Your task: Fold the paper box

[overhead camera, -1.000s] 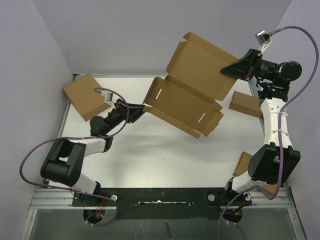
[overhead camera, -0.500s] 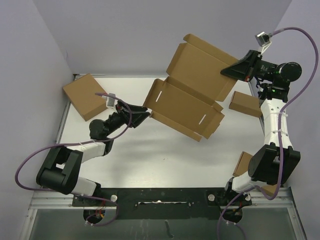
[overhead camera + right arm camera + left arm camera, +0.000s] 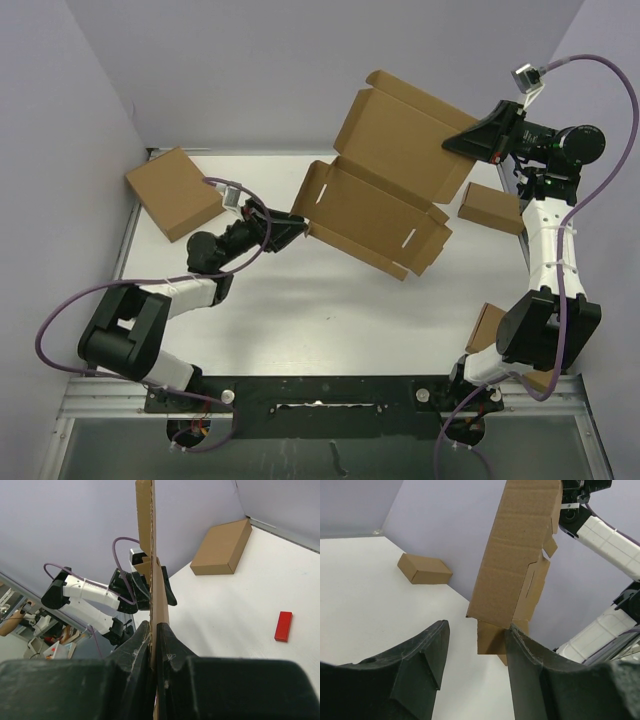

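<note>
The left gripper has its jaws standing partly apart with nothing between them. In its wrist view the lowest corner of the paper box hangs just ahead of the gap and a little toward the right-hand finger. A small flap there lies close beside that fingertip, though whether it touches cannot be told. From that corner the blank rises up and away from the left jaws, nearly edge-on to them. Its tray panel with the two slits comes first and the wider lid panel lies beyond, so its long axis points from these jaws toward the other arm. At the far end the right gripper has its jaws pinched tight on the lid panel's edge, and the sheet passes straight up between them in that wrist view. The whole blank is held off the table. Since the right arm carries the sheet, the left is the free one and the nearer to the unfolded tray corner. Its next move probably means advancing slightly forward and rightward to take that flap.
</note>
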`<state>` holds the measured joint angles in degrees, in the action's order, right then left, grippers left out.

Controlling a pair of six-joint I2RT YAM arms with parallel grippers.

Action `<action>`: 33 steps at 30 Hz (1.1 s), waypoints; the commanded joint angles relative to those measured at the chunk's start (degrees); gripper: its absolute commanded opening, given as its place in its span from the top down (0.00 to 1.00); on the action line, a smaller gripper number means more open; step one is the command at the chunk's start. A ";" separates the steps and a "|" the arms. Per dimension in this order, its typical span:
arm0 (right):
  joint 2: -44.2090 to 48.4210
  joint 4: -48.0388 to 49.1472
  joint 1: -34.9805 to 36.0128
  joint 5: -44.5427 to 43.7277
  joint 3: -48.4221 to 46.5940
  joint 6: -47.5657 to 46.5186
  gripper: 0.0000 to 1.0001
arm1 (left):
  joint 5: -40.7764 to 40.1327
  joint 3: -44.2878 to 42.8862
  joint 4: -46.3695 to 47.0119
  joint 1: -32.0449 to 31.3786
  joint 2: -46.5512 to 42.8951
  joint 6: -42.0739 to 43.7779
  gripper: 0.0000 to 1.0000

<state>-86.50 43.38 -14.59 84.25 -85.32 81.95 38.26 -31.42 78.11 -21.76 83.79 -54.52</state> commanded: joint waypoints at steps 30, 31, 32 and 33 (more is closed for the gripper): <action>3.82 5.82 -0.20 -3.48 1.02 4.53 1.00 | 2.03 -8.45 8.55 -6.25 10.79 -5.86 0.79; 3.87 5.83 -0.23 -3.48 1.03 4.53 1.00 | 2.00 -8.40 8.55 -6.20 10.78 -5.94 0.81; 3.84 5.84 -0.32 -3.48 1.03 4.53 1.00 | 1.99 -8.46 8.55 -6.20 10.78 -5.99 0.84; 3.88 5.82 -0.33 -3.48 1.03 4.58 1.00 | 2.06 -8.55 8.55 -6.19 10.78 -6.09 0.86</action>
<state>-84.93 46.94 -14.70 83.99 -84.40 86.04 39.75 -37.65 81.30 -26.94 93.80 -60.03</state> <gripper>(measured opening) 0.040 0.181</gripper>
